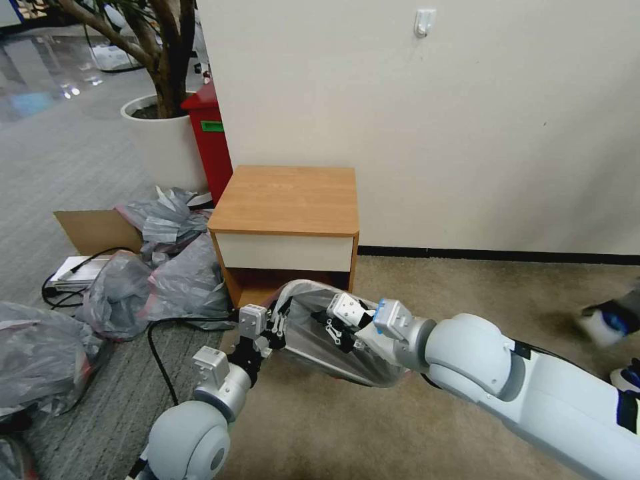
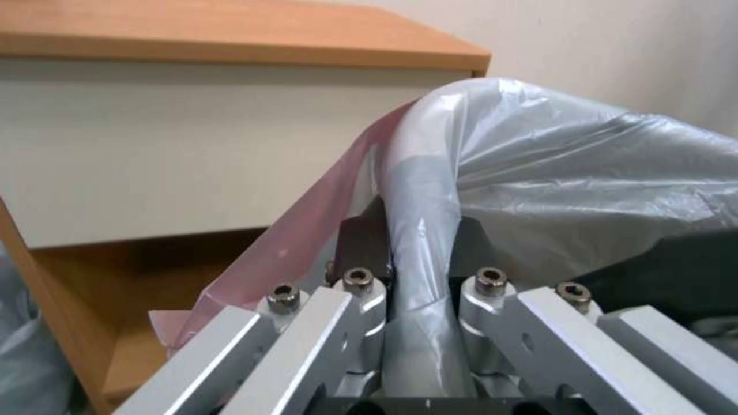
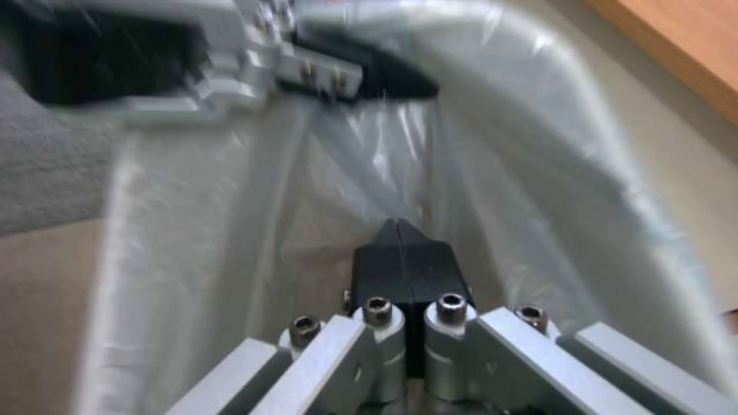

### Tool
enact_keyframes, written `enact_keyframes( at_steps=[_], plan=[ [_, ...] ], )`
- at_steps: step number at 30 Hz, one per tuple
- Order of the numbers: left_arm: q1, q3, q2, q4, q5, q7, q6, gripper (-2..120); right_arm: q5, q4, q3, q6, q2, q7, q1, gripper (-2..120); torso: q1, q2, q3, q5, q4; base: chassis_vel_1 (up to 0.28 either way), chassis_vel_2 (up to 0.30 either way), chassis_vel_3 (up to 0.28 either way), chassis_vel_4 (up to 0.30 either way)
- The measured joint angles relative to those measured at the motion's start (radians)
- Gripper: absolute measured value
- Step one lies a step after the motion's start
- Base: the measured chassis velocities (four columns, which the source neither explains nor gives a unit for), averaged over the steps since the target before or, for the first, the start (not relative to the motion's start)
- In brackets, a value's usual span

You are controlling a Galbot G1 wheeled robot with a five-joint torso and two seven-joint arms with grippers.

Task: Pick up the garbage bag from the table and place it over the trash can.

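Counting from our head camera, we log one garbage bag (image 1: 333,333), thin grey plastic with a pinkish-red rim band, stretched over the rim of one trash can (image 1: 313,288) that stands on the carpet just in front of one table (image 1: 287,200), a wooden nightstand with a white drawer front. Two grippers are at the bag. Our left gripper (image 1: 272,327) is at the can's left rim; its wrist view shows both jaws set either side of the bag-covered rim (image 2: 423,242), pinching plastic and rim together. Our right gripper (image 1: 337,328) reaches down inside the bag's mouth; its wrist view shows two black pads (image 3: 405,259) pressed together, and whether a fold of film lies between them we cannot tell. Elsewhere: several filled grey plastic sacks (image 1: 167,280) heaped on the floor left of the table, one red box (image 1: 212,140) against the wall, one white planter (image 1: 163,140) with a tree.
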Motion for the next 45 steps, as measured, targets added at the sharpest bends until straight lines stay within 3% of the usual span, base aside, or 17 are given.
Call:
enact_keyframes(
  at_steps=[11,45],
  plan=[
    [-0.004,-0.021,0.007,-0.019,0.014,0.015,-0.001,7,-0.054,-0.086,-0.098,-0.001,0.050,0.030,0.093,0,0.000,0.000,0.000,0.0000,0.0000,0.000,0.000,0.000,0.000],
    [-0.066,0.017,-0.007,-0.012,0.015,0.010,0.006,7,-0.042,-0.271,-0.259,-0.002,0.089,0.055,0.243,0,0.000,0.000,0.000,0.0001,-0.0001,0.000,0.000,0.000,0.000]
  ],
)
